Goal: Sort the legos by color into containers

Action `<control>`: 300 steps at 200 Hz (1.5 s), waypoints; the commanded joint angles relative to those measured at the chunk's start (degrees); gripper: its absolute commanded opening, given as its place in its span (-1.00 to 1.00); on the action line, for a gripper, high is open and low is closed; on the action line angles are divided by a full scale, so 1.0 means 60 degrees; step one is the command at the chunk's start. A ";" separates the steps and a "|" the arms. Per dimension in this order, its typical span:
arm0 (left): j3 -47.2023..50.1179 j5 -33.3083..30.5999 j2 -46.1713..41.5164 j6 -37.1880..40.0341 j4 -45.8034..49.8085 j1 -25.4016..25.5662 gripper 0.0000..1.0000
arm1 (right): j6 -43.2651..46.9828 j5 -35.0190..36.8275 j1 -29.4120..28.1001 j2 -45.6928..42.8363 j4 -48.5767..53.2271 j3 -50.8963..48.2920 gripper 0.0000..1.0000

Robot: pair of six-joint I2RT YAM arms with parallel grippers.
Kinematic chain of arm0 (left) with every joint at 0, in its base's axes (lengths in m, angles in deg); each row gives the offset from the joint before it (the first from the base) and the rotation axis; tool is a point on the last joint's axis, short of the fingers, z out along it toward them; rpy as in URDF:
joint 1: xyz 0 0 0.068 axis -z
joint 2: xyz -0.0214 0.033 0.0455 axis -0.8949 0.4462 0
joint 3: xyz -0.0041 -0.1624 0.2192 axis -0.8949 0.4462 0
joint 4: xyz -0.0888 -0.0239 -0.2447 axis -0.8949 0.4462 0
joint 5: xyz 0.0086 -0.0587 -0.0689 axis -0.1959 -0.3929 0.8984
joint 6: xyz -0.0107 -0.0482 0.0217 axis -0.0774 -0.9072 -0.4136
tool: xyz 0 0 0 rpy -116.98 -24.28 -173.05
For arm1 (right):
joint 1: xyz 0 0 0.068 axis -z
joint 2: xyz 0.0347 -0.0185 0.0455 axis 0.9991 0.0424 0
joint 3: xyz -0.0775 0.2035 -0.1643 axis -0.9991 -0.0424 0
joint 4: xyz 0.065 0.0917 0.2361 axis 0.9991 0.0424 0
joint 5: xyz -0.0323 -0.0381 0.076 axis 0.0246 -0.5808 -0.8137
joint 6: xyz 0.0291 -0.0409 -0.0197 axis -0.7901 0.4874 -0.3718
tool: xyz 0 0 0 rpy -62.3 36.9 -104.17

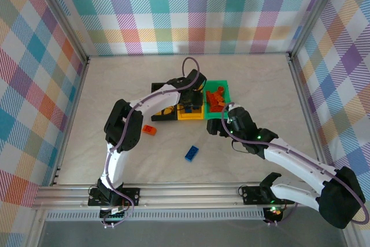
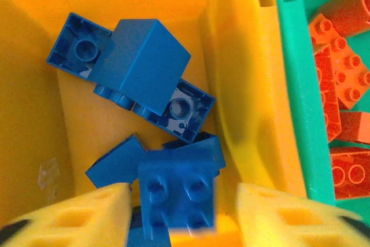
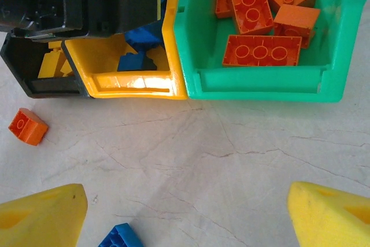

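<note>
My left gripper (image 2: 182, 212) hangs inside the yellow bin (image 2: 243, 85). Its jaws are open, and a blurred blue brick (image 2: 176, 195) sits loose between them with a gap on each side. Several blue bricks (image 2: 139, 62) lie below it on the bin floor. The green bin (image 3: 260, 79) holds several orange-red bricks (image 3: 260, 50), and the black bin (image 3: 46, 88) holds yellow bricks (image 3: 52, 62). My right gripper (image 3: 185, 212) stands open over bare table in front of the bins, nothing between its fingers. One blue brick (image 3: 118, 238) and one orange brick (image 3: 28, 126) lie on the table.
From above, the three bins (image 1: 189, 114) sit in a row mid-table, with the left arm (image 1: 144, 105) arching over the black and yellow ones. The loose orange brick (image 1: 150, 130) lies just in front of the black bin, the loose blue brick (image 1: 192, 153) nearer the arms. Checked walls enclose the table.
</note>
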 commanded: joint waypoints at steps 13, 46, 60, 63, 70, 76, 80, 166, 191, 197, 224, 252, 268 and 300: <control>0.0392 0.0104 -0.1153 0.0099 -0.0042 0.0296 0.44 | -0.0016 0.0158 0.0075 -0.0213 0.0111 0.0084 0.85; 0.2457 0.0273 -0.3201 0.0383 -0.0435 0.1122 0.60 | -0.0001 0.0059 0.0097 -0.0250 0.0055 0.0104 0.86; 0.3563 0.0443 -0.3982 0.0490 -0.0414 0.1516 0.68 | -0.0005 0.0040 0.0097 -0.0264 0.0019 0.0084 0.86; 0.3815 0.0484 -0.4118 0.0508 -0.0389 0.1605 0.69 | -0.0001 0.0040 0.0096 -0.0265 -0.0012 0.0066 0.86; 0.4317 0.0548 -0.4366 0.0568 -0.0277 0.1845 0.71 | -0.0023 0.0040 0.0103 -0.0265 -0.0050 0.0016 0.86; 0.4675 0.0543 -0.4532 0.0565 -0.0184 0.2063 0.73 | -0.0030 0.0040 0.0096 -0.0257 -0.0097 -0.0003 0.87; 0.4955 0.0584 -0.4622 0.0544 -0.0172 0.2210 0.74 | -0.0030 0.0040 0.0096 -0.0261 -0.0131 -0.0028 0.86; 0.6617 0.1034 -0.3933 0.0117 -0.1337 0.3915 0.71 | -0.0111 0.0044 0.0116 -0.0316 -0.0142 -0.0231 0.87; 0.6621 0.0512 -0.3450 0.0123 -0.1212 0.3915 0.44 | -0.0131 0.0114 0.0140 -0.0481 -0.0112 -0.0309 0.86; 0.6643 0.0404 -0.3371 0.0144 -0.1222 0.3919 0.39 | -0.0129 0.0128 0.0147 -0.0484 -0.0090 -0.0291 0.87; 0.6616 0.0113 -0.3109 0.0254 -0.1212 0.3916 0.08 | -0.0118 0.0112 0.0165 -0.0539 -0.0094 -0.0325 0.86; 0.6631 -0.0020 -0.3289 0.0212 -0.1250 0.3916 -0.09 | -0.0109 0.0099 0.0183 -0.0511 -0.0124 -0.0313 0.86; 0.6656 -0.0076 -0.3378 0.0167 -0.1279 0.3901 -0.17 | -0.0117 0.0085 0.0198 -0.0484 -0.0157 -0.0314 0.86; 0.6956 -0.0072 -0.3799 -0.0174 -0.1552 0.3654 -0.39 | -0.0146 0.0070 0.0198 -0.0445 -0.0231 -0.0304 0.87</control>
